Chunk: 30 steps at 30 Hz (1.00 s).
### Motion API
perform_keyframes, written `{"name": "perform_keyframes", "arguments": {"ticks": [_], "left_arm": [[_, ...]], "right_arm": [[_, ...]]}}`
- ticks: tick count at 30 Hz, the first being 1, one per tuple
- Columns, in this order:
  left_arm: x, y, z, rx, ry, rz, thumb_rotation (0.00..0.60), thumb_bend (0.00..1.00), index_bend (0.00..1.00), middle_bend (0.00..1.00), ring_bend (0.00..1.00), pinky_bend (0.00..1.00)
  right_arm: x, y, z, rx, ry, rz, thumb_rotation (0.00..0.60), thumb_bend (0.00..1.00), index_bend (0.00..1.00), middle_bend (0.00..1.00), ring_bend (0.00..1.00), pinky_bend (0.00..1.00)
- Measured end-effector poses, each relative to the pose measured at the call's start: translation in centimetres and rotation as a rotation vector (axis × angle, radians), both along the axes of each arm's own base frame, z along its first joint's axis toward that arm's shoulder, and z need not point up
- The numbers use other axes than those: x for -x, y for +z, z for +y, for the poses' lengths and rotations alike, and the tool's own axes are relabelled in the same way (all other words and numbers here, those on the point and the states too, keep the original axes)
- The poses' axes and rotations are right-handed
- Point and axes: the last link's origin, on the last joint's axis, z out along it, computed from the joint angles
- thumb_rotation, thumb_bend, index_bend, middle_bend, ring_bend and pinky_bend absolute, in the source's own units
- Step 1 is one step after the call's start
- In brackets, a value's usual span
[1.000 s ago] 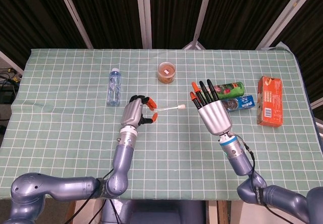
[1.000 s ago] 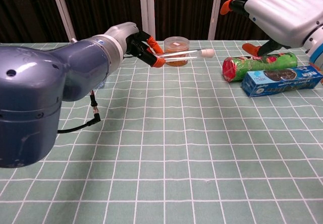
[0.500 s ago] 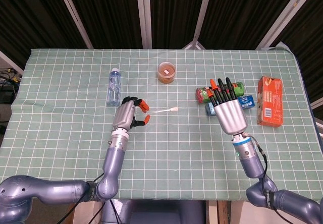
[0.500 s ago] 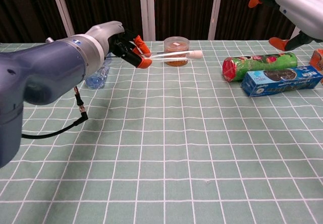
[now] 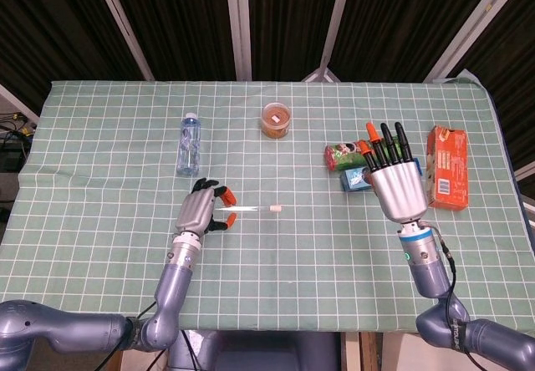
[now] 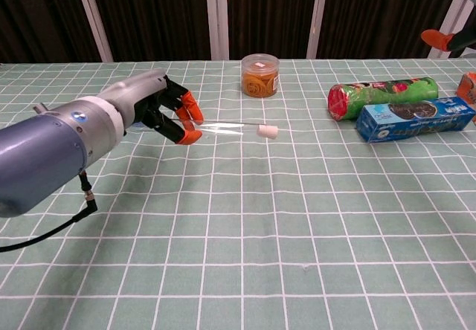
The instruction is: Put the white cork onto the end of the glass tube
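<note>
clear glass tube (image 5: 247, 210), matt cloth table cover (image 5: 276, 262), glossy metal arms.

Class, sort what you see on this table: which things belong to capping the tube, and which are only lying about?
Job: glass tube, white cork on its end, left hand holding the tube.

Lying about: water bottle, round jar, green can, blue packet, orange box.

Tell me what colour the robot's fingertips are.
Orange, clearest on the left hand in the chest view.

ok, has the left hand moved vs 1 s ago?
Yes. The left hand, holding the glass tube, has drawn back toward the robot and to the left.
</note>
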Motion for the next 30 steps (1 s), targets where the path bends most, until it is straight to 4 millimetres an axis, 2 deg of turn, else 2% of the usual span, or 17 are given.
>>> {"name": "perform_keyframes", "arguments": {"ticks": [16,30], "left_arm": [[0.5,-2.6,-0.3,0.009,-0.03,0.053,0.6,0.66,0.57,0.49,0.15,0.06],[0.0,-4.5,-0.3,0.017,-0.043,0.092,0.6,0.66,0.57,0.49,0.15,0.06]], "right_arm": [[-1.2,1.9,1.1,0.023,0.019,-0.016,0.6,0.37,0.23,0.06,0.03,0.0],[-2.0,2.3,1.6,0.021,0.034,-0.031,0.6,0.37,0.23,0.05,0.02,0.0]]}}
